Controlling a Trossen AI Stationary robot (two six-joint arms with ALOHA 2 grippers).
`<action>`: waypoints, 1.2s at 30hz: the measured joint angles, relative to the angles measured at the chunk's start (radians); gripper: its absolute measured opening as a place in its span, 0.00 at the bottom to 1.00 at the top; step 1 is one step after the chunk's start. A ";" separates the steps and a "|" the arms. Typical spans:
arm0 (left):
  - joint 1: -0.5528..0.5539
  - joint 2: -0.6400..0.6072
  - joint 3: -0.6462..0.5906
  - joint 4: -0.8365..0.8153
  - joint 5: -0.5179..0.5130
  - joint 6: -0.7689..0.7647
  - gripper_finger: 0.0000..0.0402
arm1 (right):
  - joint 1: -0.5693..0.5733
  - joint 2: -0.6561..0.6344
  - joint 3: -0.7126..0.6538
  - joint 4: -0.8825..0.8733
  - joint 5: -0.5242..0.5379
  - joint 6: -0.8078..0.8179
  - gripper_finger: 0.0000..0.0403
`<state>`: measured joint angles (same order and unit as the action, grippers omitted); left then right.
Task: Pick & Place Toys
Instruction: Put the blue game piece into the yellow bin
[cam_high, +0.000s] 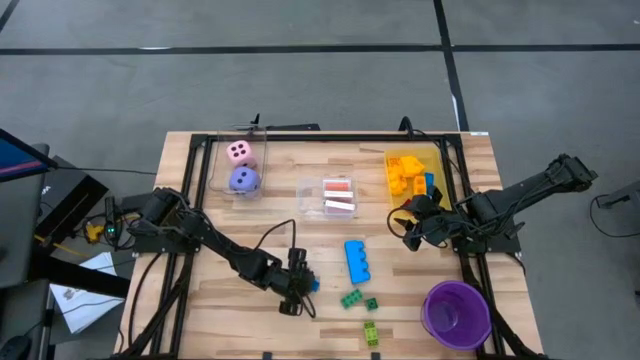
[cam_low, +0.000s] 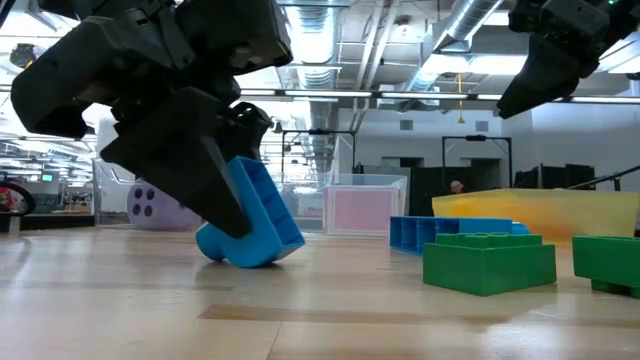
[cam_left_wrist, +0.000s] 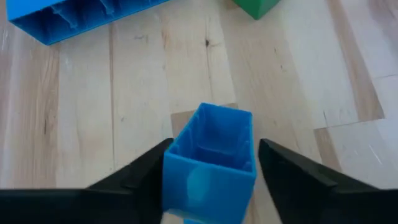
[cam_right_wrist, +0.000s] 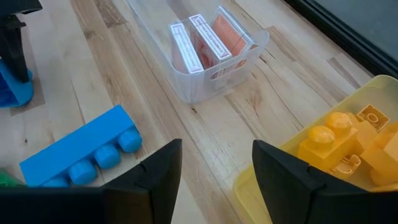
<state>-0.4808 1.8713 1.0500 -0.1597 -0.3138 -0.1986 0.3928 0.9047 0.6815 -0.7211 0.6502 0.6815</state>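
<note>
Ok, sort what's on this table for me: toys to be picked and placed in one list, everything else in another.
Toys:
small blue brick, between the left gripper fingers
long blue brick
green bricks
yellow and orange bricks
pink die
purple die
cards

Just lying about:
purple cup
yellow bin
clear bins

High view looks straight down on whole table (cam_high: 250, 300). Low view sits at tabletop level, facing the room. Left wrist view is close over a small blue brick (cam_left_wrist: 208, 158), shared with low view (cam_low: 255, 215). Right wrist view faces card bin (cam_right_wrist: 211, 50).
</note>
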 joint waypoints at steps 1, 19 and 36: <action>0.000 0.000 0.000 0.000 0.000 0.000 0.53 | 0.000 0.000 0.000 0.000 0.000 0.000 0.47; 0.079 -0.001 -0.001 0.303 -0.077 0.142 0.31 | 0.052 0.000 0.000 0.294 -0.009 -0.275 0.47; 0.164 -0.001 -0.001 1.055 0.002 0.460 0.31 | 0.256 0.060 0.002 0.736 -0.016 -0.683 0.50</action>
<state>-0.3172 1.8702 1.0492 0.8953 -0.3120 0.2610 0.6486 0.9645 0.6834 0.0146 0.6342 -0.0014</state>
